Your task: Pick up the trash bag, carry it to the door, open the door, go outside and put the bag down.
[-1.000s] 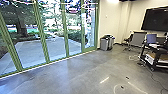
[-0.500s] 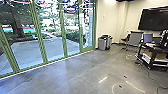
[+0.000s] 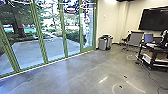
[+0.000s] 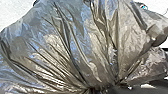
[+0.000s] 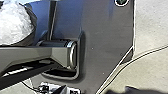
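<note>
Tall green-framed glass panels (image 3: pixel 43 42) line the left edge of the smooth grey concrete floor (image 3: pixel 75 72) — a pale paved yard (image 3: pixel 32 51) lies beyond them. Near the floor's far edge stand grey dark-topped bins (image 3: pixel 102 43) and a grey-backed chair (image 3: pixel 136 38). At right, a black two-level cart (image 3: pixel 139 53) bears an open laptop (image 3: pixel 148 38) near its top's far edge — a large black screen (image 3: pixel 153 19) hangs behind.

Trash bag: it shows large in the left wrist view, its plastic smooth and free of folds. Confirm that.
Not smooth: the left wrist view shows the trash bag large, as you say, but its plastic is creased, with folds drawing together.
</note>
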You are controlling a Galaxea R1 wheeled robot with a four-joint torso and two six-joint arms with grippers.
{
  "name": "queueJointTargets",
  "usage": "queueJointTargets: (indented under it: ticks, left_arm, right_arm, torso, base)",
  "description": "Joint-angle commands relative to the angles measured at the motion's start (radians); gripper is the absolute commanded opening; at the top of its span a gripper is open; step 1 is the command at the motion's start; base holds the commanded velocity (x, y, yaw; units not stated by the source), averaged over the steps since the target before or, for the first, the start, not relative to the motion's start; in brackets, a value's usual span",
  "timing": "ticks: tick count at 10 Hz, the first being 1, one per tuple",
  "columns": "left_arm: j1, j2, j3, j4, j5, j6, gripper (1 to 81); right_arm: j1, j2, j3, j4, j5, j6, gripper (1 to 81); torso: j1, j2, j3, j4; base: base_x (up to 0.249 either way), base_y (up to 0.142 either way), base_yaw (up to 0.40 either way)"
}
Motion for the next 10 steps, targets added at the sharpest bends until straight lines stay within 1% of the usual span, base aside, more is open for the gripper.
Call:
queueJointTargets:
  ticks: [1,4,10]
  left_arm:
    - [-0.038,0.004,0.005,0.011,0.062,0.01,1.0]
    - [-0.039,0.003,0.005,0.011,0.06,0.01,1.0]
    - [-0.039,0.0,0.005,0.01,0.06,0.01,1.0]
  right_arm:
    - [0.05,-0.003,0.0,-0.006,-0.058,-0.002,81.1]
    - [0.049,-0.003,-0.003,-0.006,-0.058,-0.002,81.1]
    - [0.05,-0.002,-0.003,-0.006,-0.058,-0.002,81.1]
  torso:
    - [0.0,0.0,0.0,0.0]
    - [0.0,0.0,0.0,0.0]
    - [-0.002,-0.001,0.001,0.0]
  base:
    - [0.0,0.0,0.0]
    - [0.0,0.0,0.0]
    - [0.108,0.0,0.0]
